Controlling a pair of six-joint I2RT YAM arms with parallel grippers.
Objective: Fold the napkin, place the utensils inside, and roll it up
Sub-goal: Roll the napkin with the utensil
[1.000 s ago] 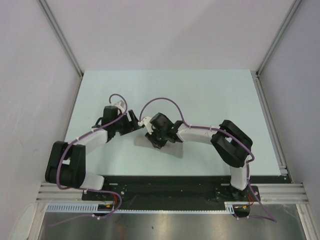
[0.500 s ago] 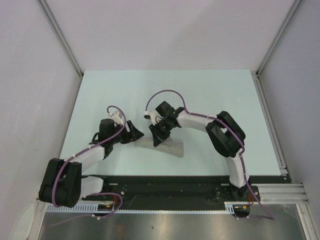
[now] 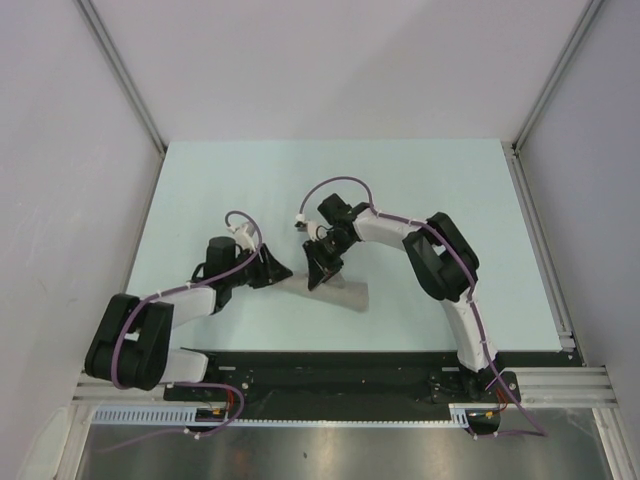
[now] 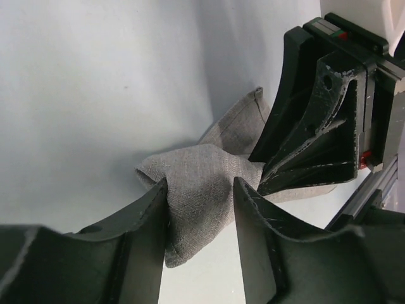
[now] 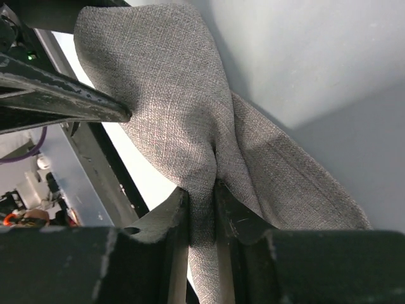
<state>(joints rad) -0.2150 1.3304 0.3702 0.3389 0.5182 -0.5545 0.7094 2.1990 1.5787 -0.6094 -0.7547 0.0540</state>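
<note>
- Napkin point(image 3: 345, 295): grey-beige woven cloth with a fine visible weave, matte & soft. A hemmed corner shows in the left wrist view.
- Shape: not flat. It is bunched & creased, w/ a ridge pulled up at its left end. The rest trails to the right as a thick, rounded roll.
- Place: on the table point(image 3: 420, 190), close to the near edge, approx mid-width, well apart from the far edge & both side edges.
- Table top: smooth, pale mint, matte, unpatterned.
- Right gripper point(image 5: 201, 190): black hard-plastic fingers, scuffed. The jaws are nearly together, clamped on a thin fold of the napkin, w/ cloth draping off either side.
- Left gripper point(image 4: 199, 190): same black scuffed fingers. The jaws are apart, astride a puffy lump of the cloth that fills the gap. Can't tell if they actually pinch it.
- The 2 grippers sit just beside each other at the cloth's raised left end.
</note>
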